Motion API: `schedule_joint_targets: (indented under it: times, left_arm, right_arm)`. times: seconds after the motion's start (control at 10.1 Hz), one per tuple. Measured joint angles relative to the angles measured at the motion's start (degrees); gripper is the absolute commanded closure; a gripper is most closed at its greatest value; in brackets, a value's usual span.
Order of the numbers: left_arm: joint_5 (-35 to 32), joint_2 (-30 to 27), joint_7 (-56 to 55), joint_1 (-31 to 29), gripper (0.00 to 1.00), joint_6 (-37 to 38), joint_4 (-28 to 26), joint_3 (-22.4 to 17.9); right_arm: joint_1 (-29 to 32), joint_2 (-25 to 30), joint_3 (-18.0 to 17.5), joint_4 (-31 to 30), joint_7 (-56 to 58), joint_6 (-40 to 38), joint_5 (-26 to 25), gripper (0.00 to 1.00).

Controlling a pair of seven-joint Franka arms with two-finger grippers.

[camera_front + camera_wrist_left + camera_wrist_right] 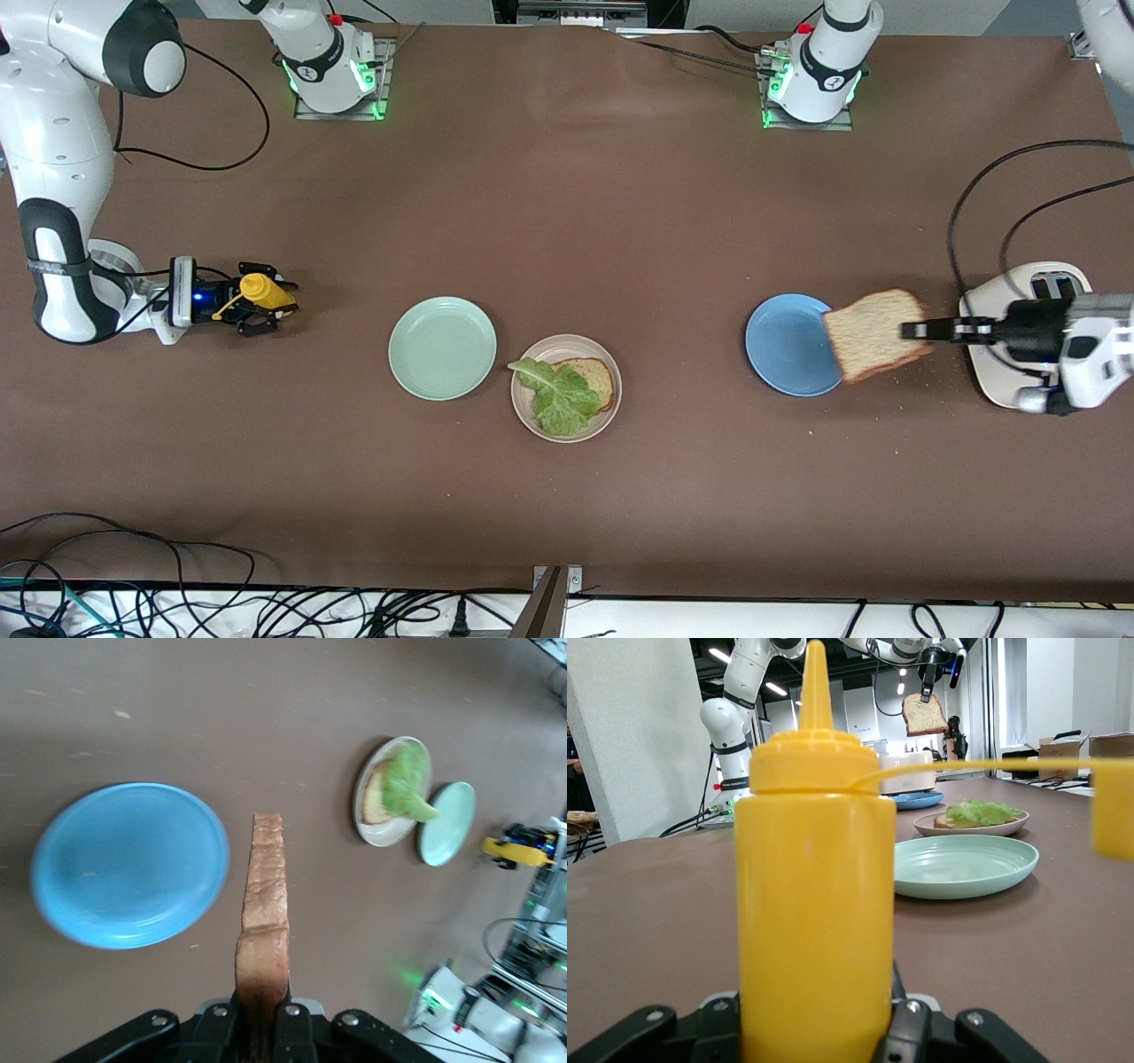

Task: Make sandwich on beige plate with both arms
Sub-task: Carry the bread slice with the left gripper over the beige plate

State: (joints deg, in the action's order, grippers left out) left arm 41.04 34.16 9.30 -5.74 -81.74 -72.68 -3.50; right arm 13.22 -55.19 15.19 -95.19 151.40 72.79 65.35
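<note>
Yellow mustard bottle (258, 291) upright on table between right gripper (266, 307) fingers; grip or gap, cannot tell. Mint-green plate (442, 347) beside beige plate (566, 387), which holds bread slice (594, 379) topped by lettuce (556, 395). Blue plate (791, 345). Left gripper (912, 330) clamps second bread slice (875, 334) above blue plate's rim; toaster (1028, 332) at left arm's end.

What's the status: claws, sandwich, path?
Left claw shut on bread slice, over blue plate edge. Right claw around mustard bottle. Beige plate: bread, lettuce. Path clear.
</note>
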Motion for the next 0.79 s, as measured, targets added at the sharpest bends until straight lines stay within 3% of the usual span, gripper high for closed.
schedule_joint_targets:
  times: [0.2,0.5,0.79]
  left_arm:
    - [9.63,3.63,0.14,4.12,1.0,-3.48,0.0,0.22]
    - [17.88,6.39,-2.9,15.04,1.0,-20.4,-0.18,0.44]
    - [26.19,10.42,-3.57,21.95,1.0,-33.79,-0.56,0.41]
  right_arm:
    - [0.03,-0.03,-0.03,0.1,0.02,0.04,0.01,0.19]
    - [0.15,-0.05,-0.03,0.32,0.02,0.04,0.03,0.19]
    - [1.69,-0.07,0.33,2.6,-0.05,0.14,-0.76,0.18]
